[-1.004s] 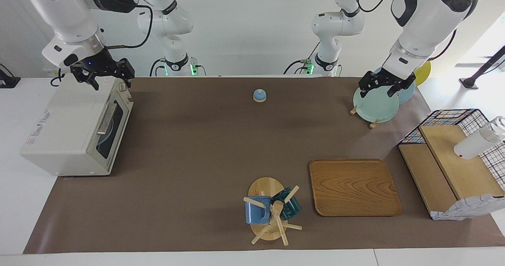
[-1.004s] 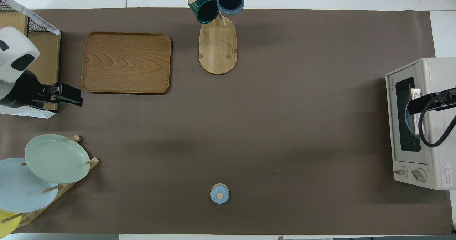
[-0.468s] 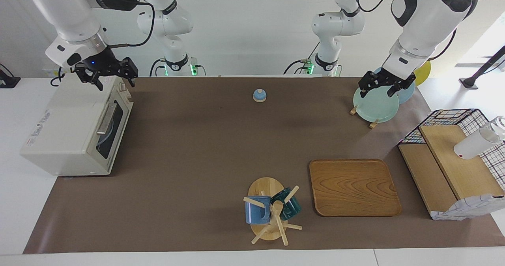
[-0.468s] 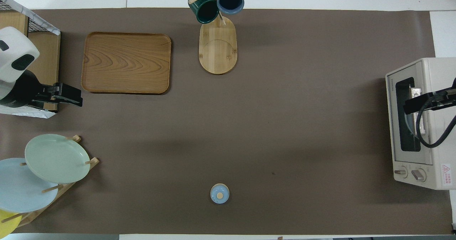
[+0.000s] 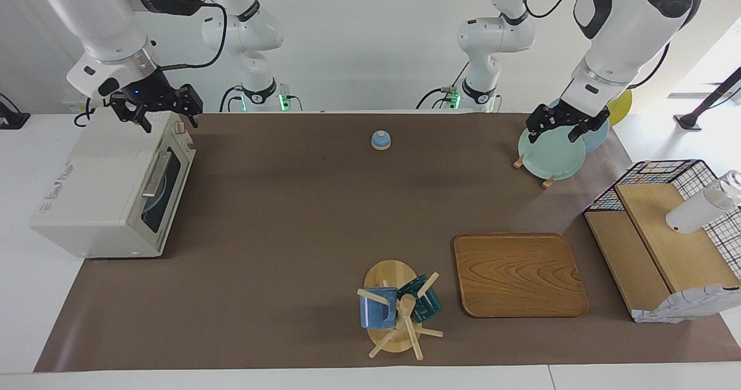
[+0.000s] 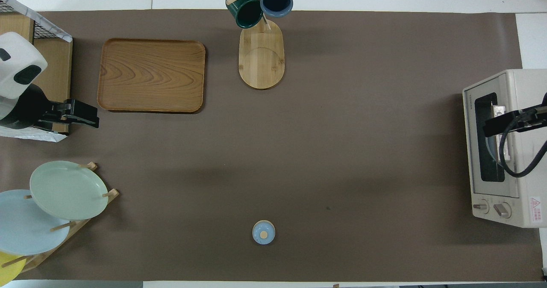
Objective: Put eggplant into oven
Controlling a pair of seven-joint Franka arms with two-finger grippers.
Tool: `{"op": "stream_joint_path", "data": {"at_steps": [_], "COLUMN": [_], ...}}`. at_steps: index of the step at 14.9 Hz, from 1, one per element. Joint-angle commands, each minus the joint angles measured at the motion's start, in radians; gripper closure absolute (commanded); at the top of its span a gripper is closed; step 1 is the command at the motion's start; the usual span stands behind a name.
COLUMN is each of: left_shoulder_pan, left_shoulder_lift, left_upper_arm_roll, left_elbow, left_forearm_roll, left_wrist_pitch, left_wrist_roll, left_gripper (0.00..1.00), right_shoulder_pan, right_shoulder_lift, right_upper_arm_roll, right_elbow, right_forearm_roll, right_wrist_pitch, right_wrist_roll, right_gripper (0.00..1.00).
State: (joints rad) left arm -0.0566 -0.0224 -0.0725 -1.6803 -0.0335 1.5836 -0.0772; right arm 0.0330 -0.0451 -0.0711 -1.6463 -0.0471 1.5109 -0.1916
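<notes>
The cream-white oven (image 5: 110, 176) stands at the right arm's end of the table with its dark glass door shut; it also shows in the overhead view (image 6: 513, 151). A pale round shape shows through the glass. The eggplant is not in view. My right gripper (image 5: 168, 122) hangs open and empty just over the oven's top, at the corner nearest the robots; in the overhead view (image 6: 487, 130) it covers part of the door. My left gripper (image 5: 553, 136) is open and empty, in the air over the plate rack, and also shows in the overhead view (image 6: 97, 121).
A rack with a pale green plate (image 5: 550, 155) and a blue plate stands below the left gripper. A small blue knobbed lid (image 5: 380, 140) lies mid-table near the robots. A mug tree (image 5: 396, 312), a wooden tray (image 5: 518, 274) and a wire basket with wooden shelves (image 5: 666, 234) lie farther out.
My right gripper has stayed at the same height above the oven's top and shifted very slightly toward the table's middle. The left arm has barely moved.
</notes>
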Motion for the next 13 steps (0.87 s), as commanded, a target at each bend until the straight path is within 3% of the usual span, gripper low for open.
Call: {"op": "stream_joint_path", "data": {"at_steps": [1, 13], "left_shoulder_pan": [0.001, 0.001], "left_shoulder_lift": [-0.001, -0.001], "left_upper_arm_roll": [0.0, 0.0], "left_elbow": [0.013, 0.013], "left_forearm_roll": [0.015, 0.017], "left_wrist_pitch": [-0.01, -0.01], "left_wrist_roll": [0.007, 0.007], "left_gripper": [0.0, 0.0], "right_shoulder_pan": [-0.008, -0.015], "right_shoulder_lift": [0.01, 0.004], "right_upper_arm_roll": [0.004, 0.002], "right_elbow": [0.016, 0.008], "right_forearm_roll": [0.021, 0.027], "right_wrist_pitch": [0.002, 0.006], "right_wrist_roll": [0.006, -0.014], "right_gripper": [0.0, 0.0]}}
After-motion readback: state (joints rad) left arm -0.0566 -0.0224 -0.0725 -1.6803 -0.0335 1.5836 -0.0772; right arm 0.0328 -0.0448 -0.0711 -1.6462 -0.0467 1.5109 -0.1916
